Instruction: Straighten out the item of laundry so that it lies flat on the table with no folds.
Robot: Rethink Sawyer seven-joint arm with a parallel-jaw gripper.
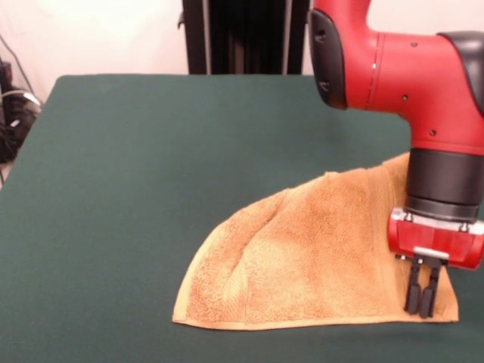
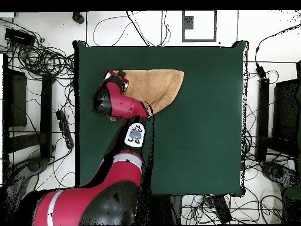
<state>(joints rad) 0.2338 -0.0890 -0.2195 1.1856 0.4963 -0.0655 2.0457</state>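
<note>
Front view: my tool (image 1: 422,299), fingers close together, pinches the near right corner of the folded towel (image 1: 302,257) lying at the tabletop's (image 1: 151,166) near edge. Unfolding is under way; next, I judge, drag that corner outward.

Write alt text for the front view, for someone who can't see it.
A red and black robot arm reaches down from above, its gripper with fingers close together at the right corner of a folded orange-tan terry towel. The towel lies in a rounded, doubled-over shape near the front right of a large dark green felt-topped table.
</note>
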